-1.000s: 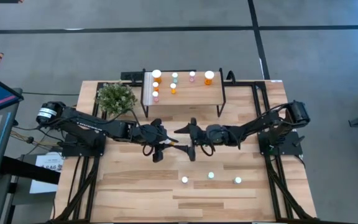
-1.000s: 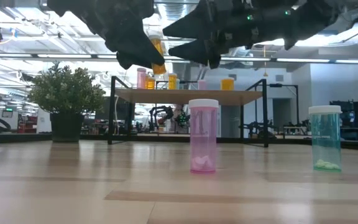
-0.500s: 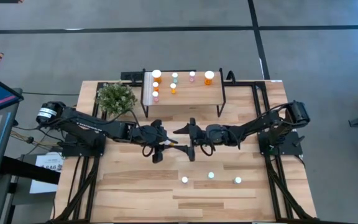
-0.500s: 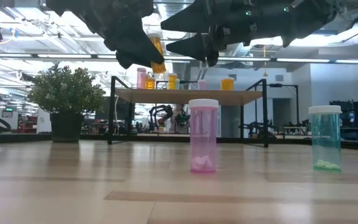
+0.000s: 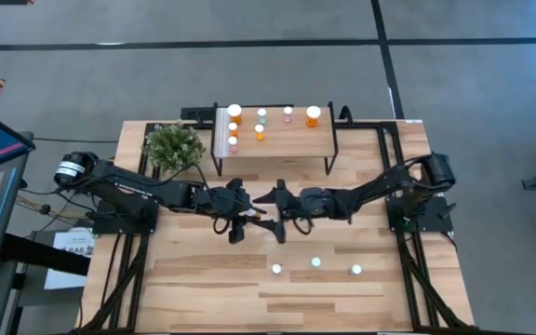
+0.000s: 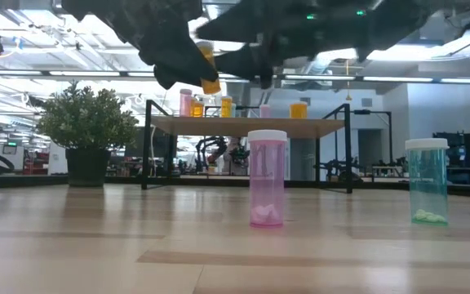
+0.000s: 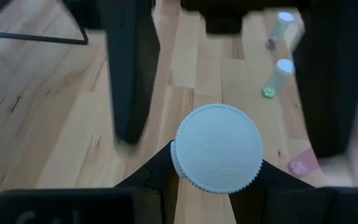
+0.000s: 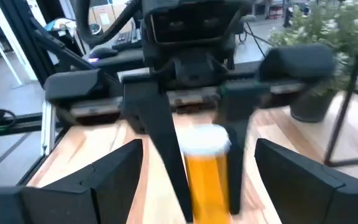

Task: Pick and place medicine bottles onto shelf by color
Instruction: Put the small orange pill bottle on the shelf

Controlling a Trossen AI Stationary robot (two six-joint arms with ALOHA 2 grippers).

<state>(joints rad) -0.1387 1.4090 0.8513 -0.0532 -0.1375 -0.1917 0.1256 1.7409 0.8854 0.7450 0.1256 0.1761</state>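
An orange medicine bottle (image 8: pixel 207 177) with a white cap (image 7: pixel 217 147) is held in the air by my left gripper (image 5: pixel 245 212), over the middle of the table. My right gripper (image 5: pixel 270 214) faces it from the right and is open. Its two fingers (image 7: pixel 129 68) stand one on either side of the bottle, apart from it. The wooden shelf (image 5: pixel 296 140) at the far side carries several bottles. A pink bottle (image 6: pixel 267 180) and a green one (image 6: pixel 427 180) stand on the table near the front edge. My left gripper pinches the orange bottle between its two fingers (image 8: pixel 161 140), on the body just under the white cap (image 8: pixel 204 139). The fingers come from above, slanting down toward the table's right. The bottle is lifted clear of the table, roughly upright with its cap up.
A potted plant (image 5: pixel 173 144) stands left of the shelf. Three white-capped bottles (image 5: pixel 315 262) stand in a row near the front edge, under and in front of the grippers. The shelf's black legs (image 5: pixel 331 160) lie just beyond the grippers.
My right gripper has gone toward the table's left, up to my left gripper, and its open fingers now stand on either side of the orange bottle. My left gripper and the bottle have kept still.
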